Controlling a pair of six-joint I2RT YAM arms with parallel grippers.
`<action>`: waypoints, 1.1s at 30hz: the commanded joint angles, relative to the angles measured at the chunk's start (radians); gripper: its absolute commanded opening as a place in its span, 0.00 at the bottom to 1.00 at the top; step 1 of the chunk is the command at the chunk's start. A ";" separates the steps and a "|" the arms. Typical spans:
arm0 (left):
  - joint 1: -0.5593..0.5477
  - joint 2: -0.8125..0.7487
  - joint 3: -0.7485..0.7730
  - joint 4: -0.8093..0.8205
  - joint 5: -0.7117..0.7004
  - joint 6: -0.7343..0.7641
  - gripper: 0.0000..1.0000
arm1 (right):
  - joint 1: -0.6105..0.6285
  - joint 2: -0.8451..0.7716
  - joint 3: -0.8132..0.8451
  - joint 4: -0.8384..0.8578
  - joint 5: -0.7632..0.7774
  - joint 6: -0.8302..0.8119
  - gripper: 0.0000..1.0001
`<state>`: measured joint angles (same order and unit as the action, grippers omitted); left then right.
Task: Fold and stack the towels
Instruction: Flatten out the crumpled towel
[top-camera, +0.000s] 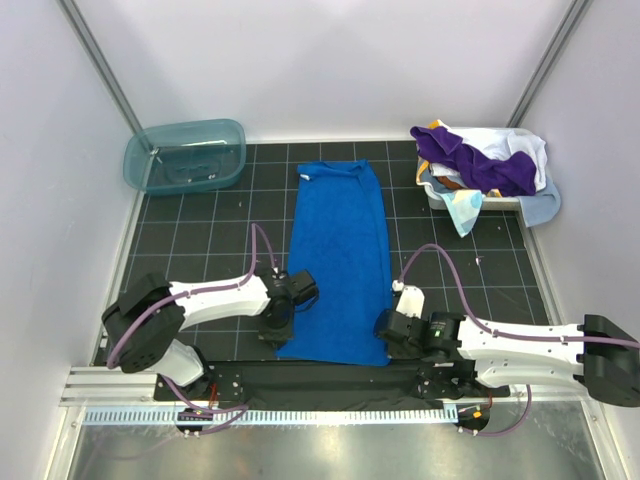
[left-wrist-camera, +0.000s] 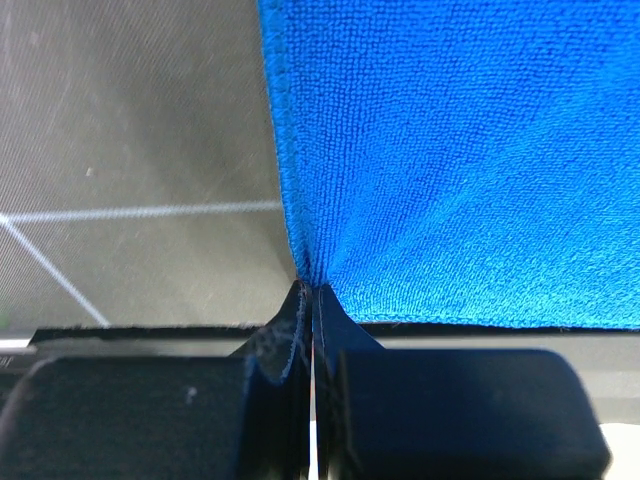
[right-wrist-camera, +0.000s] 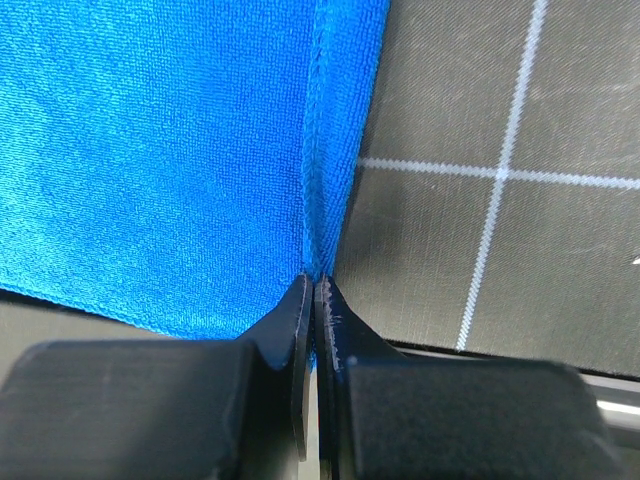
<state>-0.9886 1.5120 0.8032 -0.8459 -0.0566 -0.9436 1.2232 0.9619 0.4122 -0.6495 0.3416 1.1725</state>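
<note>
A royal blue towel (top-camera: 338, 255) lies flat and lengthwise down the middle of the black grid mat. My left gripper (top-camera: 277, 330) is shut on its near left corner; the left wrist view shows the blue cloth (left-wrist-camera: 460, 150) pinched between the closed jaws of that gripper (left-wrist-camera: 311, 292). At the near right corner my right gripper (top-camera: 388, 330) is likewise shut on the towel, its hem (right-wrist-camera: 318, 150) running straight into the closed gripper (right-wrist-camera: 314, 285). More towels, purple (top-camera: 472, 160), white and light blue, are heaped in the white basket (top-camera: 445, 200) at the back right.
A teal translucent tub (top-camera: 186, 155) stands at the back left corner. White walls and metal posts border the mat on both sides. A black strip and a metal rail run along the near edge under the arm bases.
</note>
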 joint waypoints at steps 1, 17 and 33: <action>-0.005 -0.045 0.007 -0.093 0.029 -0.008 0.00 | 0.007 0.006 0.027 -0.025 -0.055 -0.023 0.03; -0.044 -0.130 -0.127 -0.078 0.196 -0.070 0.00 | 0.070 -0.020 0.013 -0.059 -0.159 0.002 0.01; -0.048 -0.179 -0.084 -0.090 0.164 -0.043 0.00 | 0.105 -0.018 0.051 -0.059 -0.078 0.022 0.10</action>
<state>-1.0332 1.3602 0.7136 -0.9318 0.0986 -0.9909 1.3224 0.9615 0.4294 -0.6819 0.2169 1.1835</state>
